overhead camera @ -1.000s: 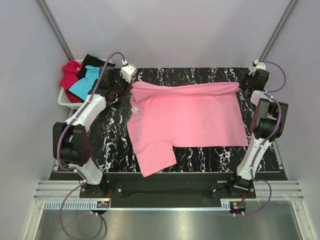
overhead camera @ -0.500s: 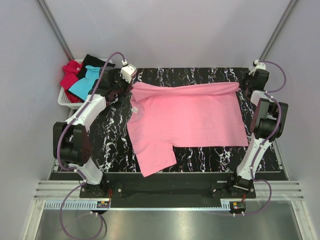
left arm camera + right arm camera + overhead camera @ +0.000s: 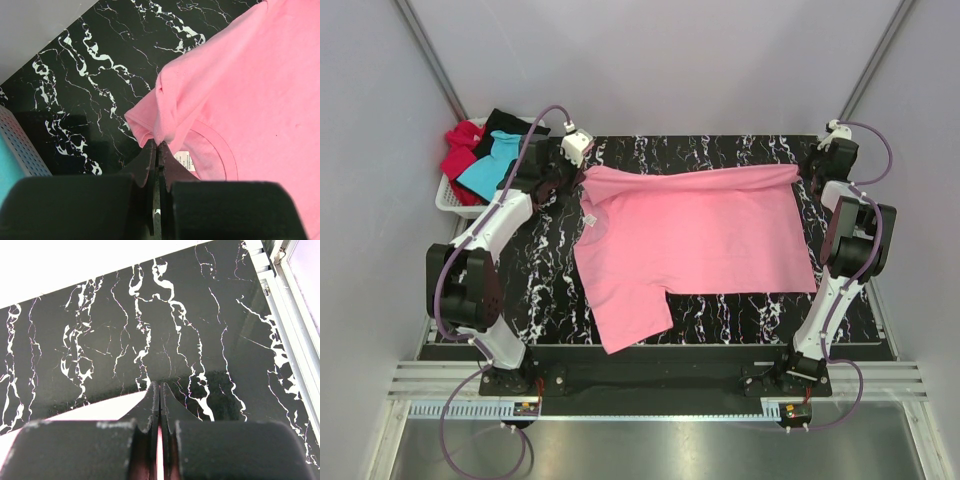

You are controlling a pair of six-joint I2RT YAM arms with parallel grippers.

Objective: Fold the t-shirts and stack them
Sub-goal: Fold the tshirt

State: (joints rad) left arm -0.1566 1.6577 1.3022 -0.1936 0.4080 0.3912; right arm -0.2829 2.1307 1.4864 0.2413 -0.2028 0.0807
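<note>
The pink t-shirt point(image 3: 700, 235) lies spread on the black marble table point(image 3: 545, 280), its far edge folded over in a band and one sleeve trailing toward the near edge. My left gripper point(image 3: 577, 173) is shut on the shirt's far left corner. In the left wrist view the gripper point(image 3: 159, 145) pinches a bunched fold of the pink t-shirt point(image 3: 250, 75) just beside the white label point(image 3: 184, 159). My right gripper point(image 3: 802, 172) is shut on the far right corner. In the right wrist view pink cloth point(image 3: 100, 410) runs in between its fingertips point(image 3: 159, 385).
A white plastic basket point(image 3: 448, 203) stands on the table's far left corner, holding the turquoise point(image 3: 485, 172), red point(image 3: 460, 150) and black point(image 3: 510, 122) t-shirts. Metal rails point(image 3: 285, 305) run along the table's right edge. Grey walls close in behind and at both sides.
</note>
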